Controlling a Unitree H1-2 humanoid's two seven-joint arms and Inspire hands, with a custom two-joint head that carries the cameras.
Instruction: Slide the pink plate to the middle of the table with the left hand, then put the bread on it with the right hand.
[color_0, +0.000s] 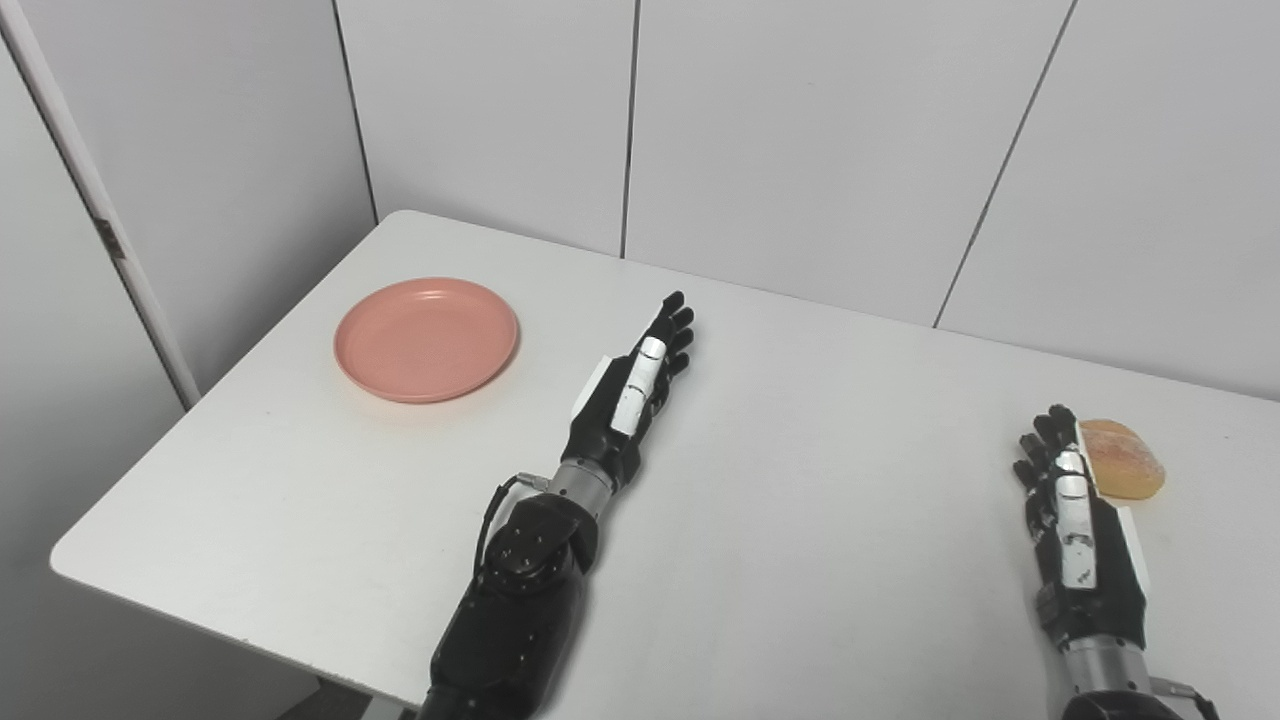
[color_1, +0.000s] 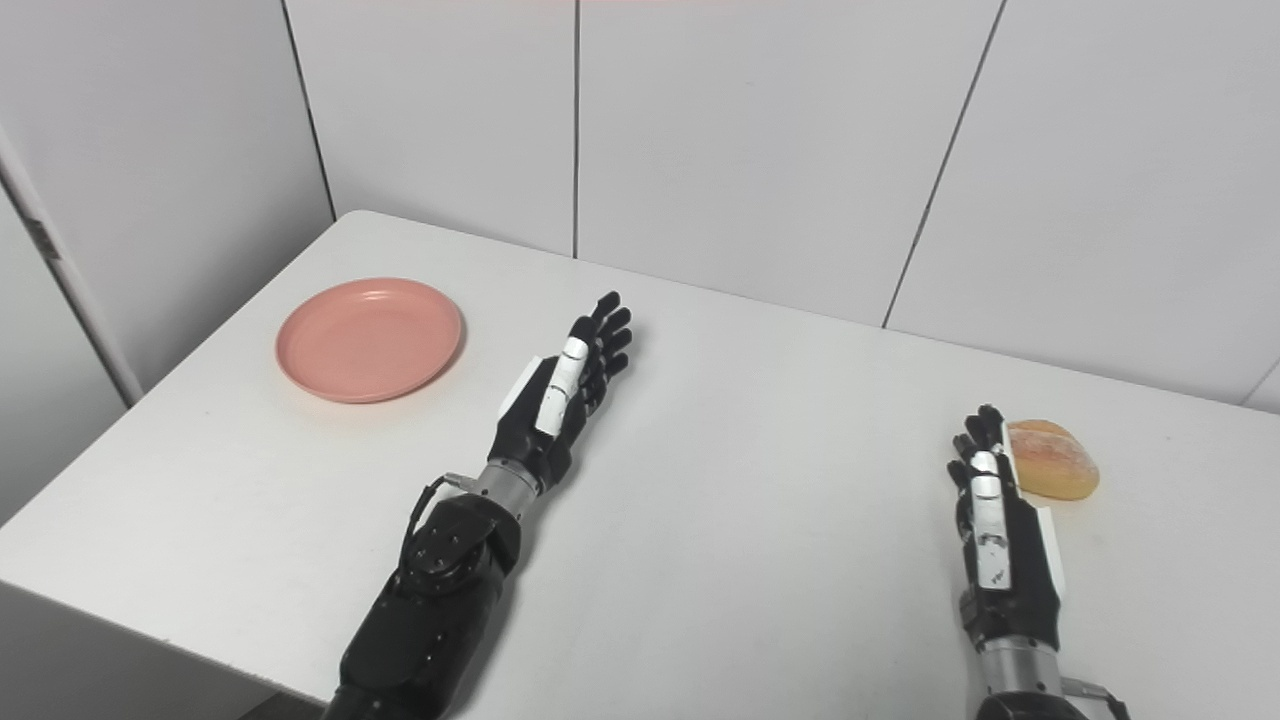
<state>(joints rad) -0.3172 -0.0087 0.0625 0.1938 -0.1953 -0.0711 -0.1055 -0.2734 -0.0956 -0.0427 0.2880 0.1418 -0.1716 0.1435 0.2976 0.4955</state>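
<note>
The black and white left hand (color_0: 640, 385) is being held over the middle of the white rectangular table (color_0: 800, 560), fingers apart and grasping nothing. The round pink plastic plate (color_0: 427, 339) is lying well apart, near the far left corner, so the sliding step is judged not yet begun; a reach leftward to its rim is being called for. The right hand (color_1: 995, 525) is waiting, released, just beside the golden oval bread roll (color_1: 1052, 459); contact cannot be told.
</note>
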